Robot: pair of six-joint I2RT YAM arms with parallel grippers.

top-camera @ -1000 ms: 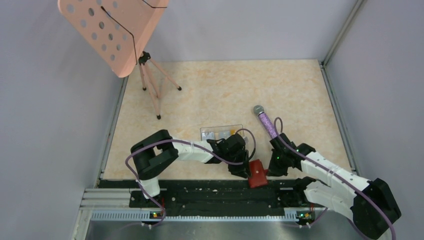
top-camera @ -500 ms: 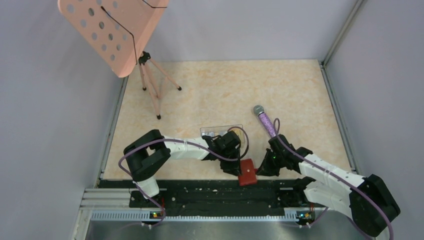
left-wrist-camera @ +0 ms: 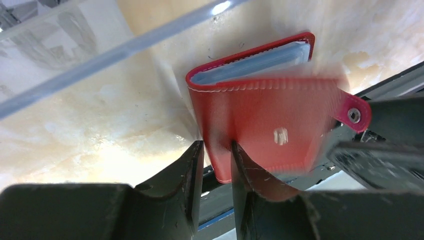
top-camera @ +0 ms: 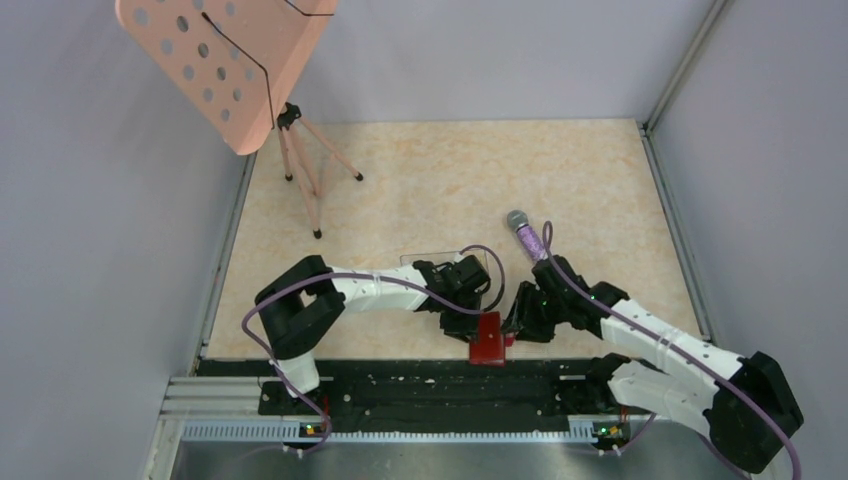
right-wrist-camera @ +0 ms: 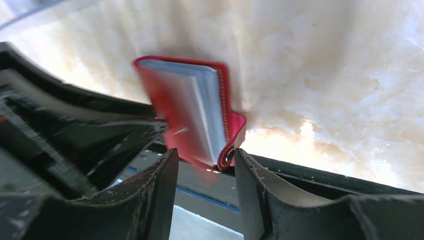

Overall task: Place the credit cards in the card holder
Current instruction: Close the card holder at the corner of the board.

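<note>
Card holder (top-camera: 489,341), red with white stitching, is sitting at the near edge of the table (top-camera: 450,180), its lower end overlapping the black rail (top-camera: 420,385); whether it is resting or raised I cannot tell. It is gaping slightly, showing pale blue-white layers (left-wrist-camera: 250,64) between its covers, and I cannot tell whether these are credit cards or sleeves. A snap tab (left-wrist-camera: 353,114) is sticking out from one corner.

The left gripper (left-wrist-camera: 216,150) is pinching the holder's cover edge, its jaws standing almost together with only the red flap between them. The right gripper (right-wrist-camera: 206,155) is reaching in from the other side with its jaws parted, the tab end of the holder lying in the gap and nothing being squeezed.

Just behind the left gripper, a clear tray (top-camera: 425,262) is peeking out from under the arm; its contents are being hidden. A purple microphone (top-camera: 526,237) is lying beside the right arm, and a pink music stand (top-camera: 230,60) is standing at the far left corner.
</note>
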